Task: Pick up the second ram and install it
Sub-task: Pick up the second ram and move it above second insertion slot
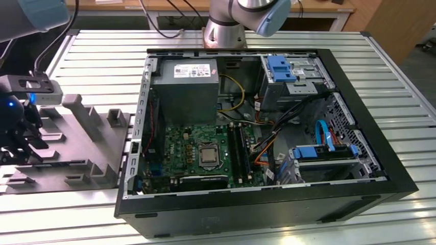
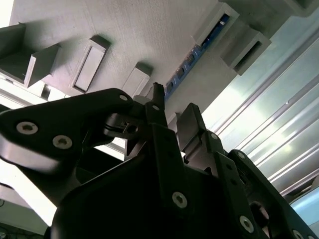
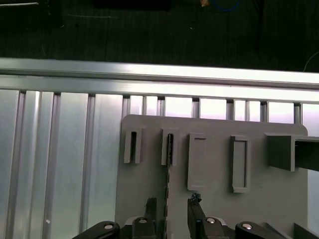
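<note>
The second ram [image 3: 168, 172] stands on edge in a narrow slot of the grey holder plate [image 3: 144, 189]; I see it as a thin dark strip. In the second wrist view its blue board [image 2: 195, 52] shows along the slot. My gripper [image 3: 172, 201] is open and straddles the stick's near end, one black finger [image 3: 150, 204] on each side with a gap to the board. In the exterior view the gripper [image 1: 20, 140] hangs over the holder plate [image 1: 81, 153] at the exterior view's left, well away from the computer.
An open black computer case [image 1: 266, 204] lies in the middle of the slatted metal table [image 1: 381, 66]. Inside are the green motherboard [image 1: 197, 148] with black memory slots [image 1: 240, 145], a grey power supply [image 1: 184, 87] and blue drive caddies [image 1: 283, 69]. The arm's base [image 1: 225, 30] stands behind the case.
</note>
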`<state>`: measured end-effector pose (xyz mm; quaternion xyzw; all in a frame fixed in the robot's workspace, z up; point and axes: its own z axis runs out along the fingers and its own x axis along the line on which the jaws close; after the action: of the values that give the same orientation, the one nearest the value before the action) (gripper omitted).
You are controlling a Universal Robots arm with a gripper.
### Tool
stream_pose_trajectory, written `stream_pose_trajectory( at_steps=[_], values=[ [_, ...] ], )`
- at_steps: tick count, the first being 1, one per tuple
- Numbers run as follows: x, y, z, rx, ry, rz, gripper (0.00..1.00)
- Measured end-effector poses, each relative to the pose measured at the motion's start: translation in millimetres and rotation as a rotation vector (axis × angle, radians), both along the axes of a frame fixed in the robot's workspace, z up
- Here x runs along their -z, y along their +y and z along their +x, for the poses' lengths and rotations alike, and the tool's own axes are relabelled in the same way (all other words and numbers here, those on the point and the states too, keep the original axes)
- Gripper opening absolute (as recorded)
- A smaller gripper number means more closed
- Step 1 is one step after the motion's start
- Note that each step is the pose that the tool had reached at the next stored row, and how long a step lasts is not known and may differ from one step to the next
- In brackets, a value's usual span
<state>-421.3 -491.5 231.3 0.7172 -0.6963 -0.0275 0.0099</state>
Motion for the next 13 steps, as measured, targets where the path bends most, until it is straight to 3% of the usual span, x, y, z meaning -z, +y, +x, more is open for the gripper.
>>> stream_pose_trajectory(
  at_steps=[13],
  values=[
    [14.6, -0.7, 0.0, -0.008, -0.0006, 0.0054, 0.38]
  ],
)
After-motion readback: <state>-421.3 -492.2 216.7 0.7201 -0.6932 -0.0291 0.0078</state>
